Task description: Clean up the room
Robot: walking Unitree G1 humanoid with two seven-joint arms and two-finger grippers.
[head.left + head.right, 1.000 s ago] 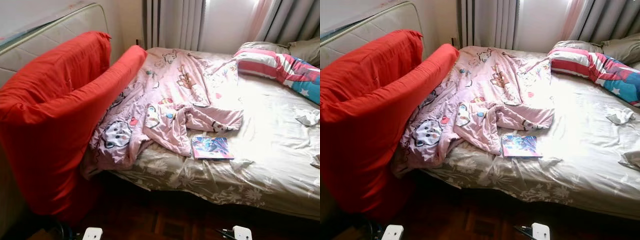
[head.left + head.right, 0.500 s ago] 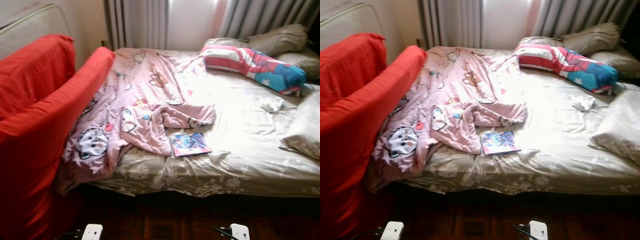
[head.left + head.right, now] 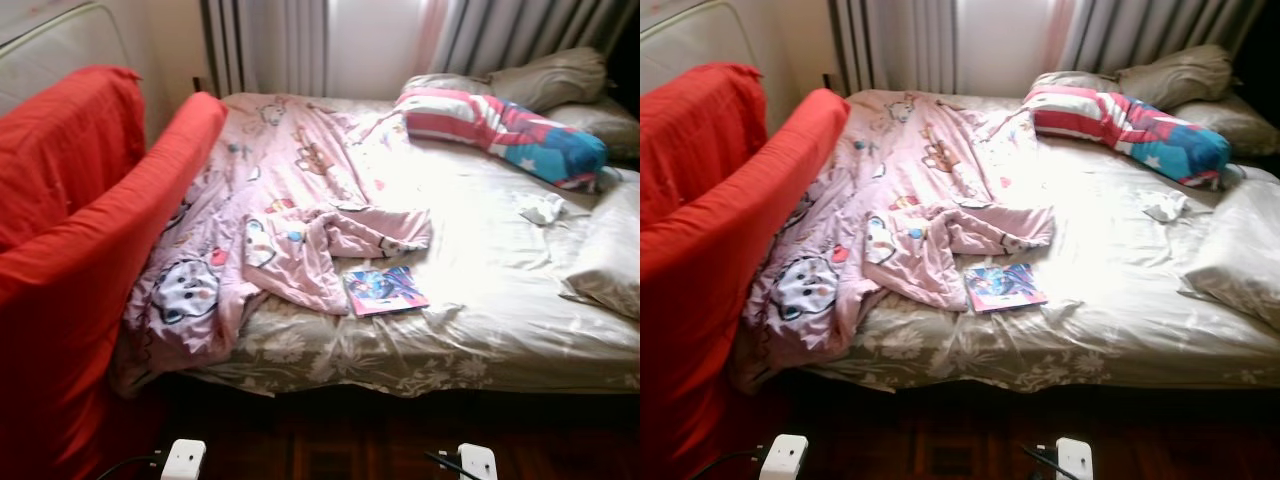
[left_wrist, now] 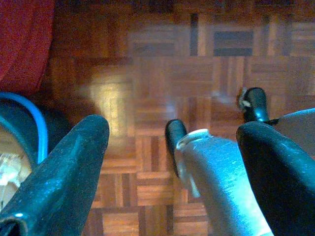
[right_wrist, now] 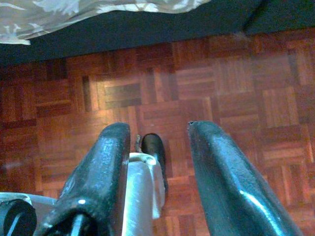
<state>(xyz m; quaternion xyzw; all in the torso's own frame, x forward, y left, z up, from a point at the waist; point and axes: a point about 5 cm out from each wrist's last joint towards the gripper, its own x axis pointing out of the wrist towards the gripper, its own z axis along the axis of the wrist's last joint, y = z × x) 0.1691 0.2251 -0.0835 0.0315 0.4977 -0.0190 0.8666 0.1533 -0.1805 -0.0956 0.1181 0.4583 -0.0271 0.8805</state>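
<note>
A red cushion (image 3: 90, 250) leans against the left side of the bed (image 3: 500, 330), where a pink cartoon-print quilt (image 3: 290, 190) lies rumpled across the left half and spills over the near left corner. A glossy book (image 3: 385, 290) rests near the front edge, just beside the quilt's bunched fold. Toward the right, a striped pillow (image 3: 500, 125) sits at the far edge, a small crumpled white cloth (image 3: 543, 208) lies near the right side, and a beige pillow (image 3: 605, 250) lies at the right edge. Below, over the parquet floor (image 5: 197, 88), the left gripper (image 4: 172, 162) and right gripper (image 5: 157, 167) both hang low with fingers spread, holding nothing. The cleanup appears barely begun: quilt unfolded, book and cloth not yet collected.
</note>
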